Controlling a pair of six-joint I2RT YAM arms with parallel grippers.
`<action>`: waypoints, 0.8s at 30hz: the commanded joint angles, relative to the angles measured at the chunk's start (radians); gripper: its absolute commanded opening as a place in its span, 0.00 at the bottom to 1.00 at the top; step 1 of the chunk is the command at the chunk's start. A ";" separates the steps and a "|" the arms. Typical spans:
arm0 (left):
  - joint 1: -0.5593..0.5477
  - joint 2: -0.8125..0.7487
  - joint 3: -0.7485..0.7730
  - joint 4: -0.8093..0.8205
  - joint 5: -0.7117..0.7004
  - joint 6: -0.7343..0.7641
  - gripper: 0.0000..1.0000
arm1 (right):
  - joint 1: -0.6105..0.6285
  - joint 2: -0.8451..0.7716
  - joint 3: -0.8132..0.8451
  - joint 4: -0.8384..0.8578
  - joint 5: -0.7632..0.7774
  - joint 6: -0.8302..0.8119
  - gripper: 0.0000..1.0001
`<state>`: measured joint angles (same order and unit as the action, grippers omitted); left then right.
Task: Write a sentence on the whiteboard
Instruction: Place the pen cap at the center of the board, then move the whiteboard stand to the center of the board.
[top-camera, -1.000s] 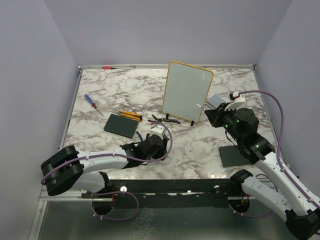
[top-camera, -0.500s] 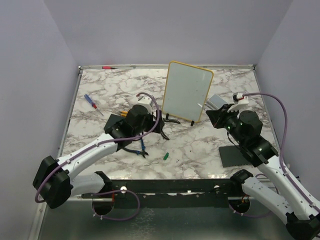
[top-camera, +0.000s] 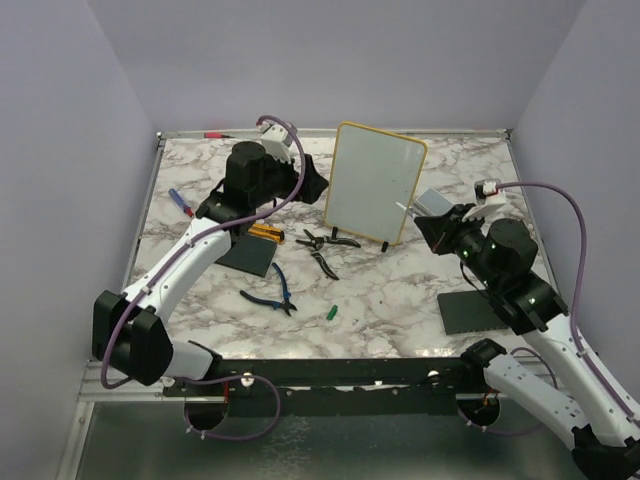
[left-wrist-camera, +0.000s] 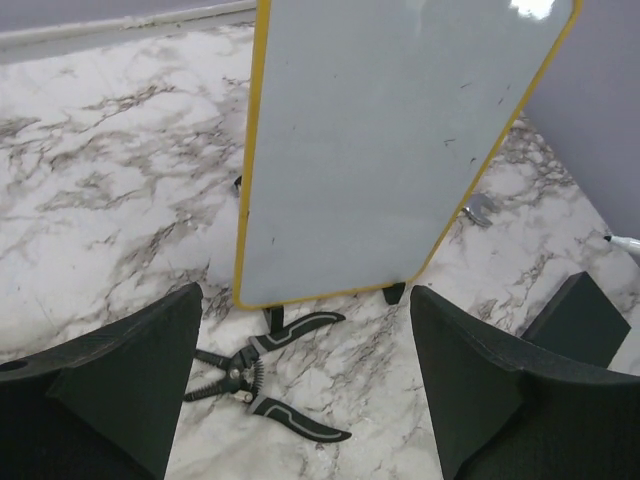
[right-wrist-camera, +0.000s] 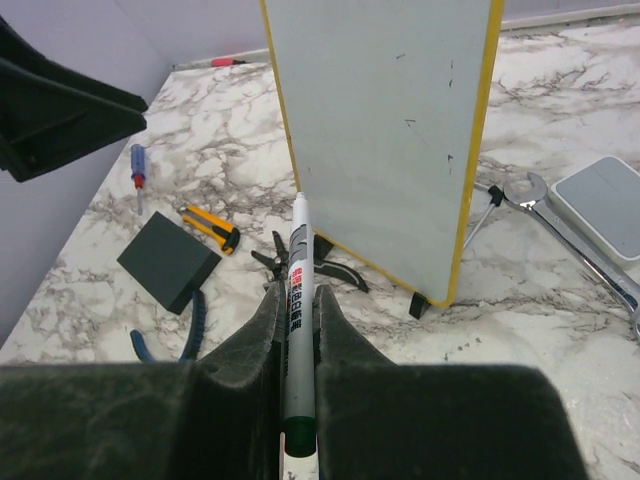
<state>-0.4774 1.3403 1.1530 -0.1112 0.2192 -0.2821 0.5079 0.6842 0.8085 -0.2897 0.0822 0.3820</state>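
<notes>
The left arm stretches far over the table (top-camera: 400, 290), left hand (top-camera: 316, 187) spread wide, holding nothing, just beside the upright whiteboard's (top-camera: 372, 185) left edge; the right arm is raised at the board's right side, right hand (right-wrist-camera: 297, 295) clenched on a marker (right-wrist-camera: 299, 240) aimed at it
</notes>
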 joint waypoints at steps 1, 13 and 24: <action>0.059 0.099 0.065 0.152 0.233 0.021 0.85 | -0.005 0.041 0.027 0.072 -0.018 -0.007 0.01; 0.121 0.389 0.145 0.370 0.435 0.027 0.77 | 0.000 0.276 -0.006 0.461 0.032 -0.052 0.01; 0.125 0.497 0.118 0.399 0.380 0.018 0.75 | 0.003 0.287 -0.014 0.467 -0.029 -0.091 0.01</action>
<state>-0.3561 1.8626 1.3296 0.2367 0.6357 -0.2649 0.5083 1.0096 0.8066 0.1421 0.0830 0.3088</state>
